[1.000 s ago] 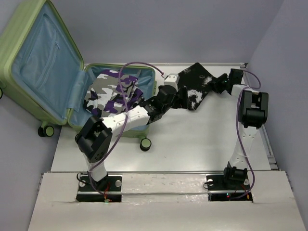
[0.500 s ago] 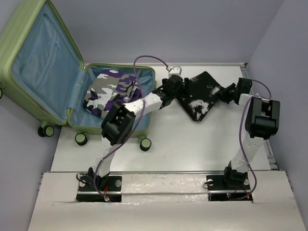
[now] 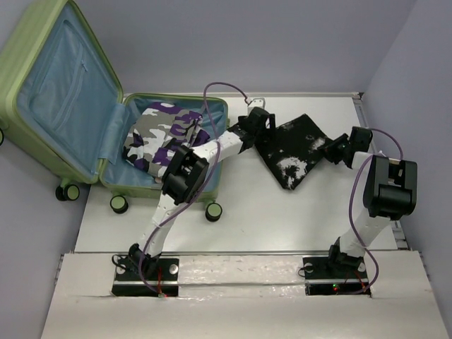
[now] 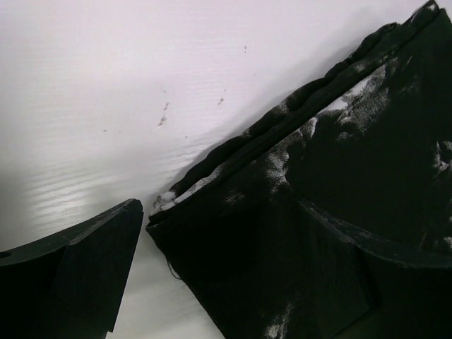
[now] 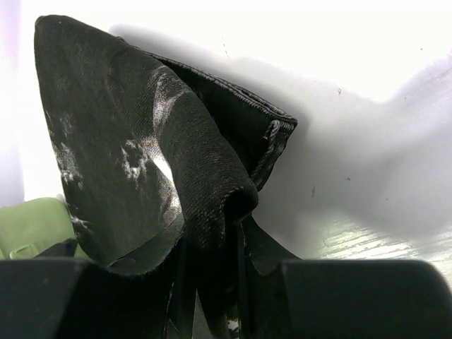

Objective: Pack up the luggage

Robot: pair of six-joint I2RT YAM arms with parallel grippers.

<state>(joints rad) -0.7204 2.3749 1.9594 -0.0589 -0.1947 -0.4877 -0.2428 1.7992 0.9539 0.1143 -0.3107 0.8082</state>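
Note:
The luggage point(image 3: 67, 99) lies open at the left, lid propped up, light blue lining showing. A purple, grey and white camouflage garment point(image 3: 159, 134) lies in its lower half. A black garment with white blotches point(image 3: 293, 145) lies spread on the table to its right. My left gripper point(image 3: 256, 126) is open over that garment's left corner; in the left wrist view point(image 4: 219, 275) the corner point(image 4: 233, 233) lies between the jaws. My right gripper point(image 3: 337, 148) is shut on the garment's right corner, with cloth point(image 5: 205, 176) bunched between the jaws point(image 5: 226, 289).
The white table point(image 3: 282, 219) ends at a grey wall at the back and right. The luggage's wheels point(image 3: 213, 210) stand on the table near its front edge. A purple cable point(image 3: 226, 88) loops over the left arm. The green shell shows in the right wrist view point(image 5: 28, 226).
My right gripper pulled the garment's corner right and nearer, and the garment spread flatter. My left arm stretched out, its gripper moving back and right to the garment's left corner.

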